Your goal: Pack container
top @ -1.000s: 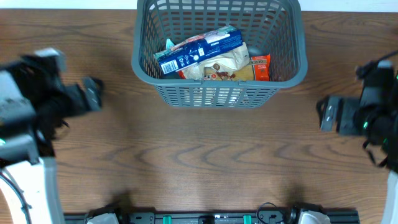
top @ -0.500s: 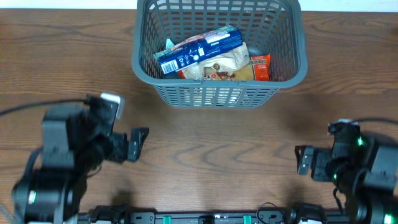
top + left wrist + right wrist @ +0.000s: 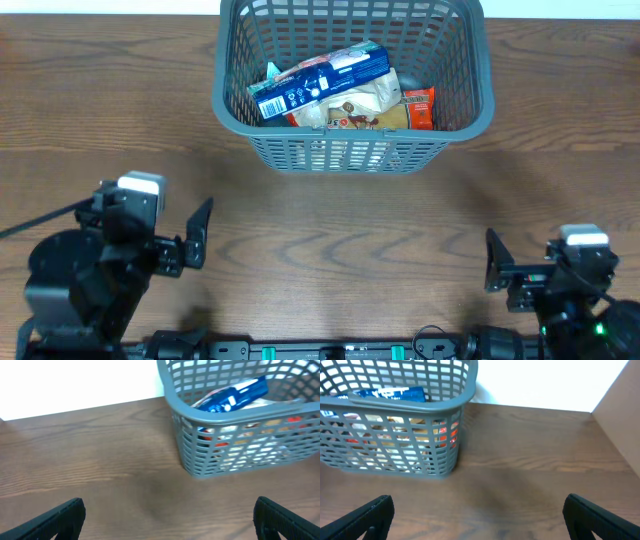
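Observation:
The dark grey slotted container (image 3: 480, 70) stands at the back middle of the wooden table. It holds a blue and white packet (image 3: 320, 80), a beige packet (image 3: 362, 108) and a small red packet (image 3: 419, 108). The container also shows in the left wrist view (image 3: 200, 455) and in the right wrist view (image 3: 395, 407). My left gripper (image 3: 200, 232) is open and empty near the front left. My right gripper (image 3: 494, 262) is open and empty near the front right. Both are well apart from the container.
A white wall (image 3: 75, 382) runs behind the table. A tan board (image 3: 625, 390) stands at the table's right side. A black rail (image 3: 330, 350) runs along the front edge.
Both arms have drawn back toward the front edge of the table, away from the container. The container and its packets have not moved.

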